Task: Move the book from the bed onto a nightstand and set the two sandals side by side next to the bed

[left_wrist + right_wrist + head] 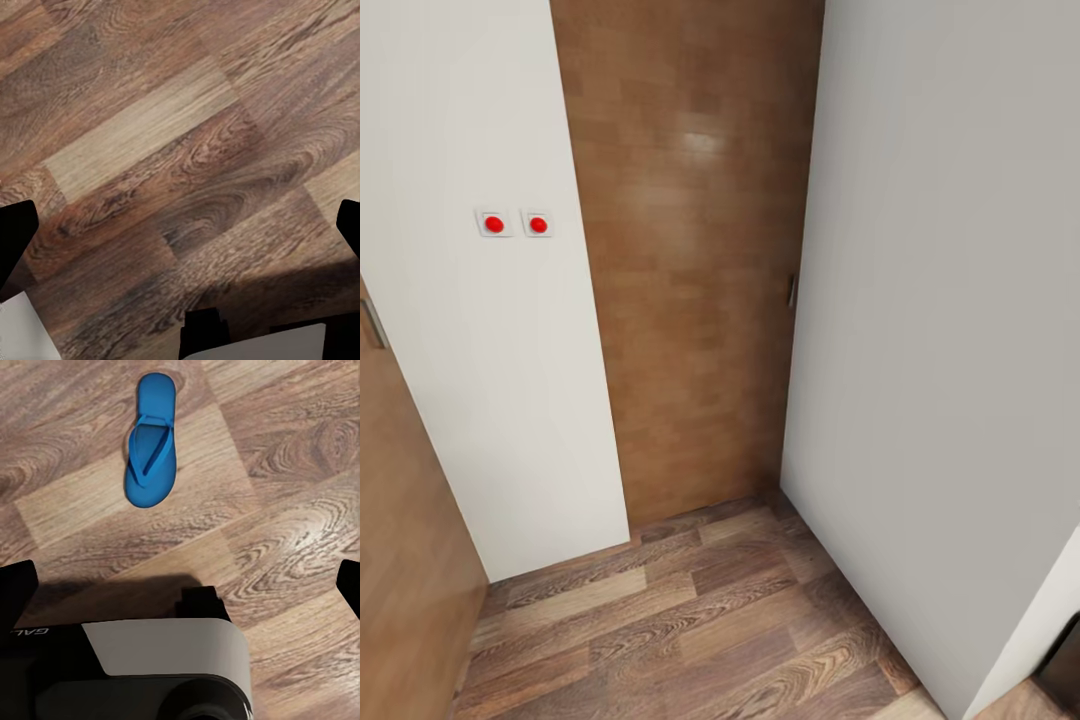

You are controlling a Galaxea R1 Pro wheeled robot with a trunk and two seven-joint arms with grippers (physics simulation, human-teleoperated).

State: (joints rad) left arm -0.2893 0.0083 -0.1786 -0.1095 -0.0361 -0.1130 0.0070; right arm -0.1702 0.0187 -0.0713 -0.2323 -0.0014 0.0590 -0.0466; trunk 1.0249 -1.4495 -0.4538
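One bright blue sandal (151,442) lies flat on the wood-plank floor (285,510), straps up, in the right wrist view. My right gripper (184,589) hangs above the floor, well short of the sandal; its dark fingertips (19,592) stand wide apart, so it is open with nothing in it. My left gripper (184,229) is open too, over bare floor planks (150,135). The second sandal, the book, the bed and the nightstands are out of view.
The head view faces a narrow nook: a brown wooden door (690,250) between two white walls (940,300), with two red-button switches (515,222) on the left wall. Another wooden panel (400,560) stands at the near left. My white and black body (165,660) sits below the right gripper.
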